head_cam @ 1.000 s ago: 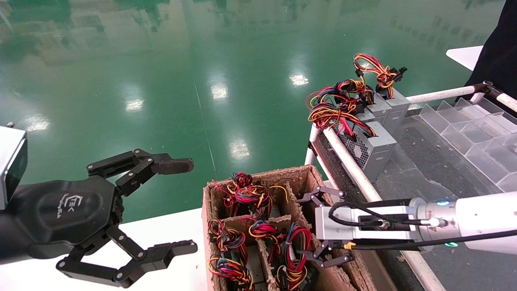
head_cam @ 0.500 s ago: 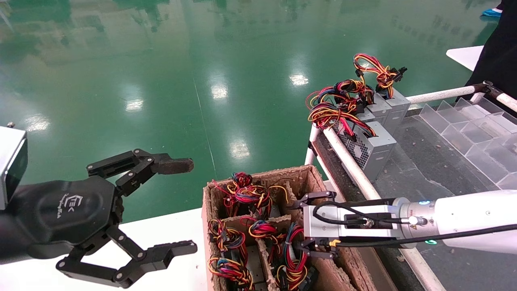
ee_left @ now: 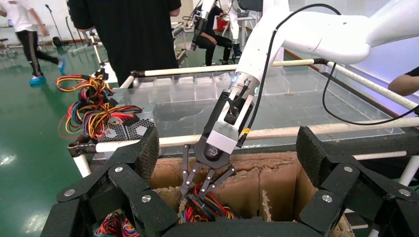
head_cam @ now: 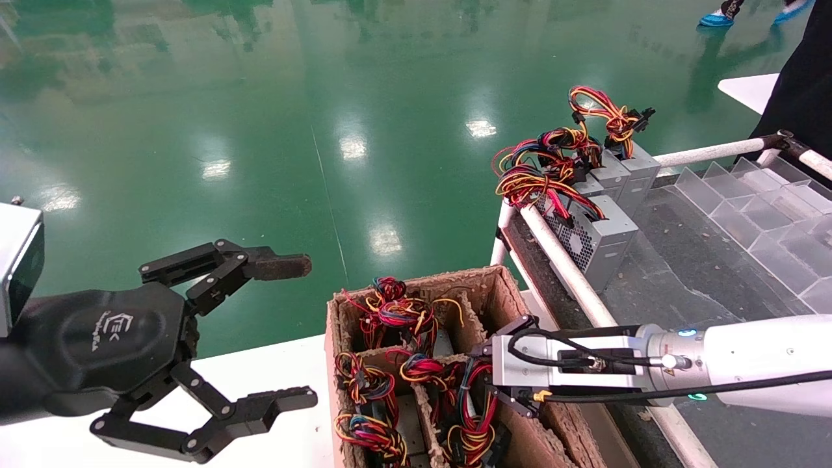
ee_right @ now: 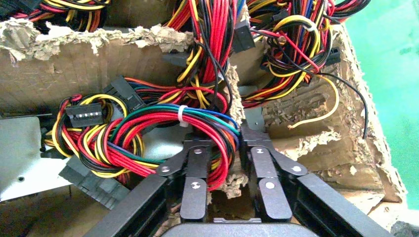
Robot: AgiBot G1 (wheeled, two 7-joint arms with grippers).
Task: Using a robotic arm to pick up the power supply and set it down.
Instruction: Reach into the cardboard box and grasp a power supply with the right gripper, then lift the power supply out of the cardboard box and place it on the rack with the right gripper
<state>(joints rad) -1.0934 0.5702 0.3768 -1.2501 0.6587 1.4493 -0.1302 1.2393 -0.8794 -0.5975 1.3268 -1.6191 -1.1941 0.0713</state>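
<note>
My right gripper (head_cam: 486,376) reaches down into the brown cardboard box (head_cam: 495,286), in the cell at its near right. In the right wrist view its black fingers (ee_right: 196,163) stand close together around a red, blue, yellow and black wire loop (ee_right: 163,123) of the power supply, beside a torn divider edge. The power supply's grey metal body (ee_right: 20,153) lies deeper in that cell. The left wrist view shows the right gripper (ee_left: 190,190) with its tips buried in the wires. My left gripper (head_cam: 305,331) hangs open and empty to the left of the box.
Other cells of the box hold more wire bundles (head_cam: 390,312). Several grey power supplies (head_cam: 601,240) with wires stand on the dark railed table (head_cam: 702,273) at the right. Clear plastic dividers (head_cam: 767,214) lie farther right. A white surface (head_cam: 273,370) carries the box.
My right gripper has moved left and down into the box cell, and its fingers have drawn in from wide open onto the wire bundle. The left arm has not moved.
</note>
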